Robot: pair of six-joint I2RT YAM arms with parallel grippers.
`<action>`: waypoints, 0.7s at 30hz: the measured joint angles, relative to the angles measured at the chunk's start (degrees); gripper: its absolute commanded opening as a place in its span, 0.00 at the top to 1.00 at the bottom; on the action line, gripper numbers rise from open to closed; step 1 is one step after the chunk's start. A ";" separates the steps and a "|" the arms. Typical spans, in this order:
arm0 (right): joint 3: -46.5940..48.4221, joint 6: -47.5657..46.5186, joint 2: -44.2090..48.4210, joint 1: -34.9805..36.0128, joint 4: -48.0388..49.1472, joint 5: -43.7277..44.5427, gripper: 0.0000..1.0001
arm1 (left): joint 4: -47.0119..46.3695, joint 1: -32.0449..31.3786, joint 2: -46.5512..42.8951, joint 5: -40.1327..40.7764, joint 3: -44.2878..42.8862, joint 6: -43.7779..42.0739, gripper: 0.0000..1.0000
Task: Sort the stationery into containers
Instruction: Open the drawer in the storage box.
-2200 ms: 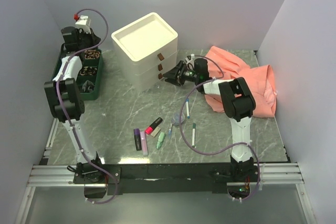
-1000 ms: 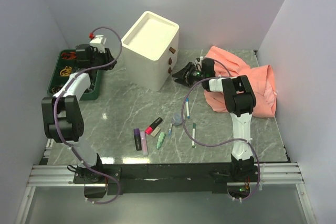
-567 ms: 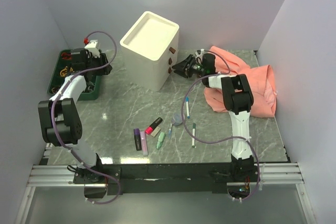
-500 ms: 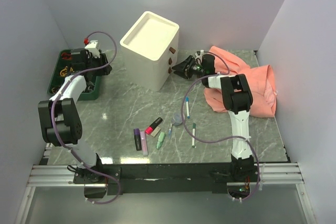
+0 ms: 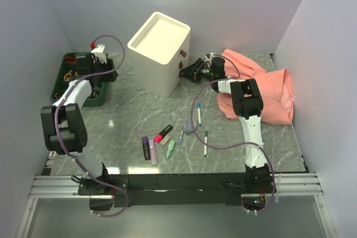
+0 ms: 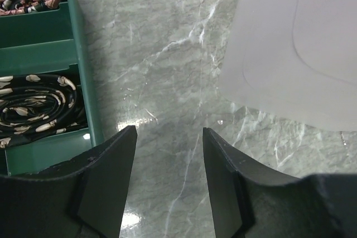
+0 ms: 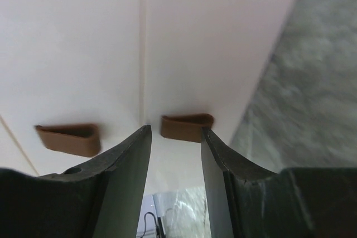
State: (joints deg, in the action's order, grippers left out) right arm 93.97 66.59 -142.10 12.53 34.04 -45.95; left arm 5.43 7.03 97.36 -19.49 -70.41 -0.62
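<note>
The cream-white cabinet [image 5: 159, 48] stands at the back, its drawers pushed in and brown handles [image 5: 181, 63] facing right. My right gripper [image 5: 186, 73] is open right at those handles. In the right wrist view one brown handle [image 7: 187, 127] sits just past the open fingertips and another handle [image 7: 70, 137] lies to the left. My left gripper [image 5: 107, 69] is open over bare table between tray and cabinet [image 6: 295, 43], holding nothing. The stationery lies in front: purple highlighter [image 5: 145, 147], pink highlighter [image 5: 152, 152], red-and-black marker [image 5: 163, 134], pale green piece [image 5: 171, 148], tape roll [image 5: 188, 128], and the blue-capped pen [image 5: 199, 113] and green-capped pen [image 5: 205, 142].
A green tray [image 5: 83, 82] with coiled items sits at the far left, and its wall [image 6: 78, 82] is close beside my left gripper [image 6: 169, 137]. A pink cloth [image 5: 262, 85] is heaped at the back right. White walls close in on three sides.
The cabinet was turned so its handles face right. My left gripper has since opened and drawn back toward the tray. My right gripper has moved down to the handles.
</note>
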 measured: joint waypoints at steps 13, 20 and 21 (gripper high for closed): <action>2.34 4.83 -3.50 0.04 3.63 -1.25 0.50 | 0.68 -0.15 1.27 1.90 -0.22 -4.00 0.43; 2.34 6.82 -4.44 -0.04 4.31 -1.29 0.44 | 1.42 -1.18 0.94 2.99 -0.11 -5.42 0.43; 2.34 7.19 -4.63 -0.07 4.63 -1.31 0.46 | 1.42 -1.29 0.94 3.06 -0.11 -5.73 0.43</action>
State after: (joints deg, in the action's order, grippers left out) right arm 96.31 73.78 -146.74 12.47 38.68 -47.27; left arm 6.85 5.74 98.30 -16.43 -70.52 -6.35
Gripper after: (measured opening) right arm 0.561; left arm 0.568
